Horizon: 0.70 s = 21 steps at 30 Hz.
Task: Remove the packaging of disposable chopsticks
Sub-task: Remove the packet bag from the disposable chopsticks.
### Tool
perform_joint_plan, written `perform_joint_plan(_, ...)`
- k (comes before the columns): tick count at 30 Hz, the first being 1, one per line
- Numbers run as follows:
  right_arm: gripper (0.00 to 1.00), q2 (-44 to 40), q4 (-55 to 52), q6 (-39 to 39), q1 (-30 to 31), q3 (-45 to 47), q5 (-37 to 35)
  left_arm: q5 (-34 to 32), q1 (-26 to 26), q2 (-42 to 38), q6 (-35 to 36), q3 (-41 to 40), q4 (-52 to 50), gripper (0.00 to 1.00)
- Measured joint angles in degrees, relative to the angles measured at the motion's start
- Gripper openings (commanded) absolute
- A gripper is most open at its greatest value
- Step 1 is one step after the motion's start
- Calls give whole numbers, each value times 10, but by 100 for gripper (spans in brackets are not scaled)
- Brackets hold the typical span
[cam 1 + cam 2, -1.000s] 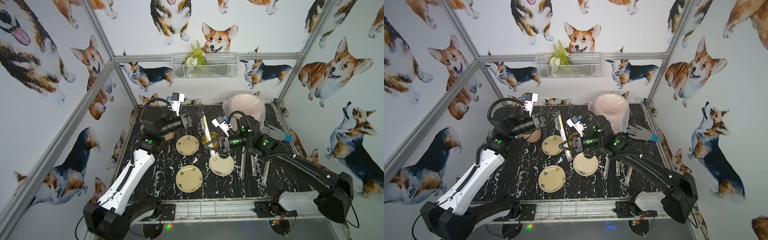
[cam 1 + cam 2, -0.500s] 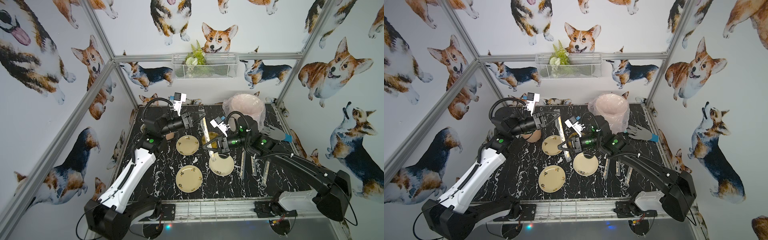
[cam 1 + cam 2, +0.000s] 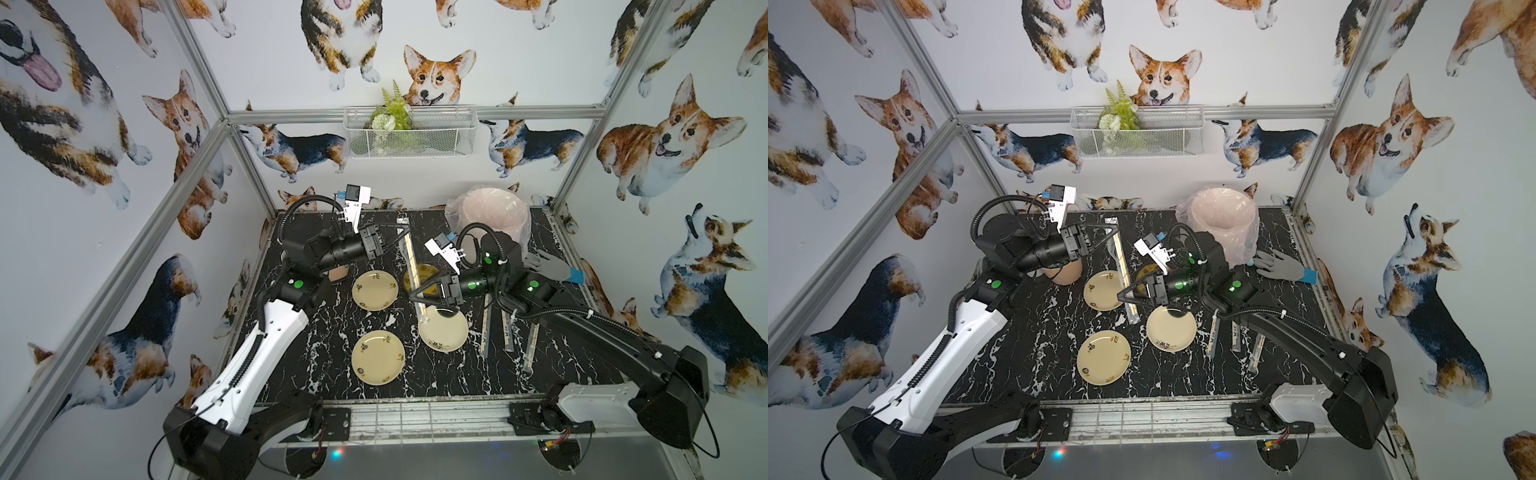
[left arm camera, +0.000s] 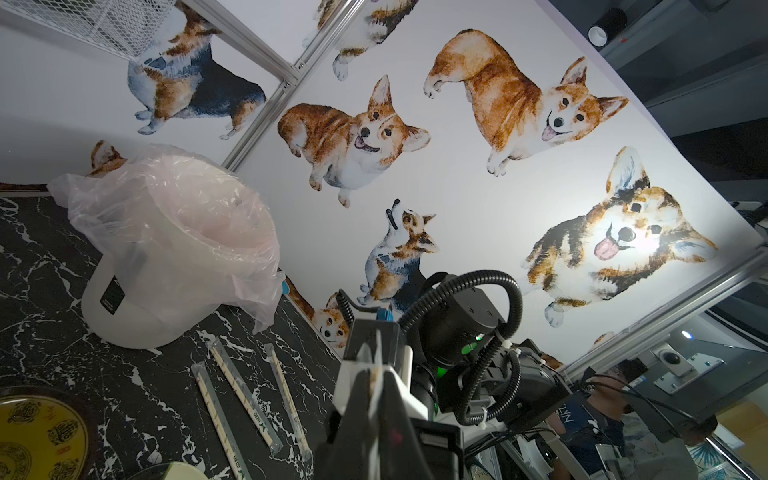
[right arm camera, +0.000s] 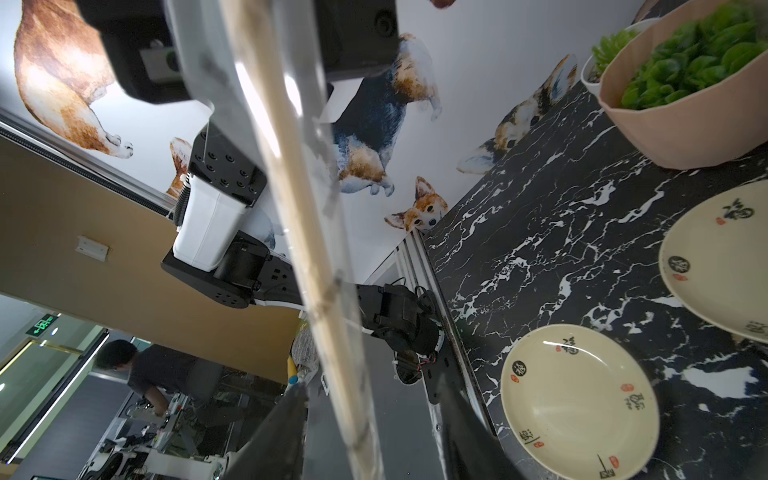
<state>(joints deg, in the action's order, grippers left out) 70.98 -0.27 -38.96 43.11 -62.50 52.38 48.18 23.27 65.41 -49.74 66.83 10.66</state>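
Left end effector (image 3: 404,228) clamped on packaging (image 3: 410,259) far end; right end effector (image 3: 413,297) fingers apart around it. Plate (image 5: 577,407) print reads 福; packaging print illegible.

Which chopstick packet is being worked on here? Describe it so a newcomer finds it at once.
On the black marble table, look just above the cream plates. The packaging there hangs in the air, its far end pinched by the left hand; three other sleeved pairs lie flat on the table, right of the plates.
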Motion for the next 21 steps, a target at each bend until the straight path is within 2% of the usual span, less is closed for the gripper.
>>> perform_joint_plan(6, 43, -14, 43, -21, -46, -17, 18, 45, 0, -1, -1, -9, 35, 0)
perform_joint_plan(12, 37, 14, 100, -46, -50, -65, 32, 81, 0, 20, -54, -37, 132, 0)
perform_joint_plan(19, 20, 56, 155, -73, -50, -104, 32, 104, 0, 33, -104, -45, 216, 0)
perform_joint_plan(21, 19, 60, 159, -75, -50, -106, 32, 105, 0, 33, -109, -45, 226, 0)
